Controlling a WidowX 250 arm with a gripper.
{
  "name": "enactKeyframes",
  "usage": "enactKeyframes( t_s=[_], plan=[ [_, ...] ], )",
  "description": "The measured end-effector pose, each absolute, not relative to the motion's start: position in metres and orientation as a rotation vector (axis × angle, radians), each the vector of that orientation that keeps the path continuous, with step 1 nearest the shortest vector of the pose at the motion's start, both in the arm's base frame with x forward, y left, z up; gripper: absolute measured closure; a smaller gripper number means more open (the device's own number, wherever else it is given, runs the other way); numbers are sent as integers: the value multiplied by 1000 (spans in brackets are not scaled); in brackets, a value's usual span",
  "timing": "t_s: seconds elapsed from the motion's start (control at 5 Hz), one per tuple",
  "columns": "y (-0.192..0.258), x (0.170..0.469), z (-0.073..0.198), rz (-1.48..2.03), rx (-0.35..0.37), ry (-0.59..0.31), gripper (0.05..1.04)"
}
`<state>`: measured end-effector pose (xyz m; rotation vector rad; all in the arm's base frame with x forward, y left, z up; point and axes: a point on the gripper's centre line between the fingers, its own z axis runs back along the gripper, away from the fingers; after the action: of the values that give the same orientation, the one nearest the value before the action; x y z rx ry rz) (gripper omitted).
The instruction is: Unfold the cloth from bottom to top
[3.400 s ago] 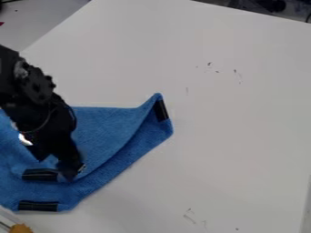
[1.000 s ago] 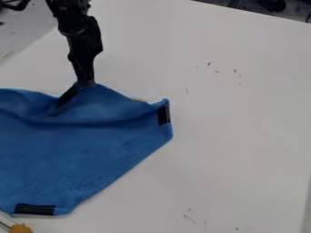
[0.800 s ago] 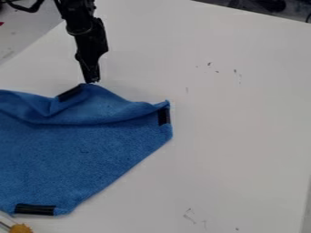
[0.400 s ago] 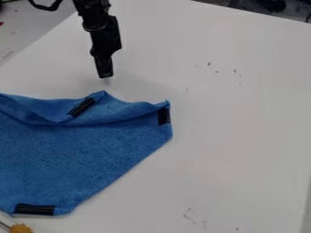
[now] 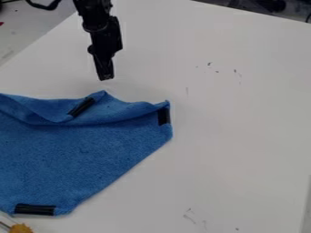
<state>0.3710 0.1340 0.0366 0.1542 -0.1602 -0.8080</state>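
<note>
The black gripper (image 5: 106,77) hangs down over the white table at the upper left, just above the cloth's top edge and apart from it; whether it is open or shut cannot be made out. The blue cloth (image 5: 79,154) lies spread over the left side of the table, running out of view at the left edge. Along its top edge a rumpled fold remains, with a black clip-like patch (image 5: 81,107) lying slanted on it. More black patches sit at the right corner (image 5: 164,116) and at the bottom edge (image 5: 34,209).
The white table (image 5: 237,136) extends far to the right, with small dark marks on its surface. An orange-yellow knobbed object (image 5: 20,228) is at the bottom left corner, just below the cloth. Dark items stand beyond the table's top right edge.
The gripper carried the cloth's corner from the lower left up to the top edge, let it go and moved off slightly up and right. The released corner settled on the fold.
</note>
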Motion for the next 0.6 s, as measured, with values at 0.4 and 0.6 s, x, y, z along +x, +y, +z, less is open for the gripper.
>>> enactKeyframes(
  t_s=[0.4,0.6],
  plan=[
    [126,354,44,-723,118,-140,98],
    [127,354,44,-724,120,-141,81]
  ],
)
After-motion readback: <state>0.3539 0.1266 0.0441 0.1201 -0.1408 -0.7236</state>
